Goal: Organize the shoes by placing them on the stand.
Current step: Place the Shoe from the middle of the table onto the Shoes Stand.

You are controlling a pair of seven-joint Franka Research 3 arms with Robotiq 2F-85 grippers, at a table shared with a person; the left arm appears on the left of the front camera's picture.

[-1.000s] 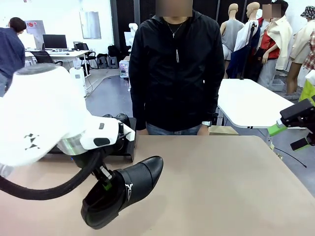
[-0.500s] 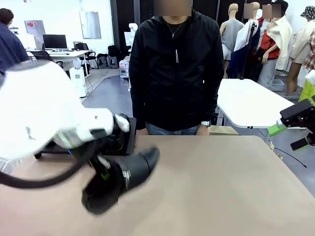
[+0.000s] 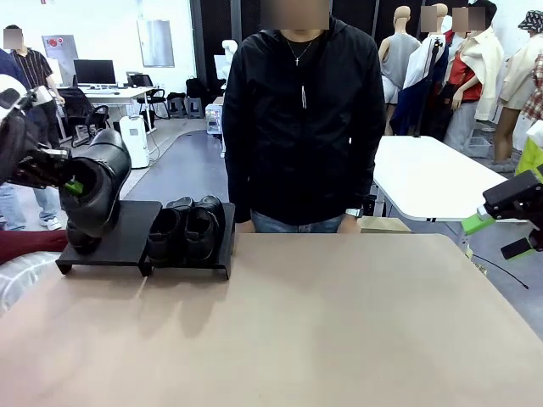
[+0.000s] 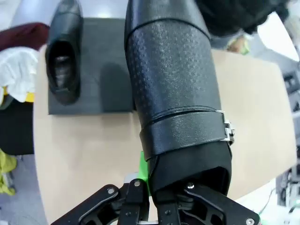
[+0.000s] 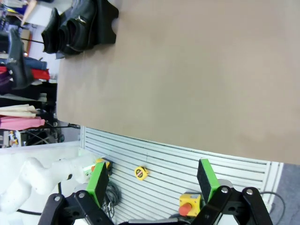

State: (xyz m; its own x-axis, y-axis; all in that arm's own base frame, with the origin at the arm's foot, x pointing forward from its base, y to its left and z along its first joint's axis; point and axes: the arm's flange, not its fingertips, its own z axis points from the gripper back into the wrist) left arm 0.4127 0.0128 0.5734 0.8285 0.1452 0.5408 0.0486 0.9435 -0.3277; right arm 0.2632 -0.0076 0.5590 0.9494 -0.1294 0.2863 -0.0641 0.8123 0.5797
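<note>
My left gripper (image 3: 75, 185) is shut on the heel end of a black shoe (image 3: 100, 188) and holds it in the air over the left panel of the black stand (image 3: 127, 242). In the left wrist view the held shoe (image 4: 178, 93) runs away from my left gripper (image 4: 150, 187), toe over the stand (image 4: 105, 70). One shoe (image 4: 63, 51) lies on that panel beside it. Two more shoes (image 3: 185, 225) sit side by side on the right panel. My right gripper (image 3: 496, 233) hangs open beyond the table's right edge, its green pads (image 5: 206, 180) wide apart with nothing between them.
A person in a black jacket (image 3: 301, 119) stands at the far edge of the tan table (image 3: 339, 322), hands low at the edge. A white table (image 3: 433, 174) stands behind on the right. A white slatted surface (image 5: 178, 154) with small items lies below my right gripper.
My left arm has swung the shoe from low over the table's near left up and back to above the stand's left panel. The right arm has not moved.
</note>
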